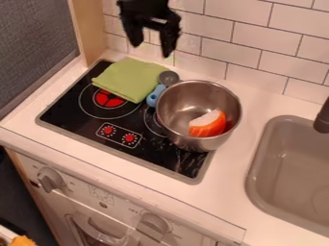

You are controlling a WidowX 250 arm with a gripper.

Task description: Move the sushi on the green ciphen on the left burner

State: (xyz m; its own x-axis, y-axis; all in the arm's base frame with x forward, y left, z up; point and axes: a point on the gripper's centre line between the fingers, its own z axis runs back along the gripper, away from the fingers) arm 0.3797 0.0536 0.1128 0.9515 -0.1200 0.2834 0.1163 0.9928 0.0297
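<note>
The black gripper hangs at the top, in front of the tiled wall and above the back edge of the stove, with its two fingers spread apart and nothing between them. Below and to its right, the orange and white sushi lies inside a steel pot, which stands over the right burner. A folded green cloth lies flat on the back left of the stove, partly over the left burner, whose red centre shows at the cloth's front edge.
A blue-handled spoon with a grey bowl lies between cloth and pot. The grey sink with a dark faucet is at the right. A wooden post rises behind the stove's left corner.
</note>
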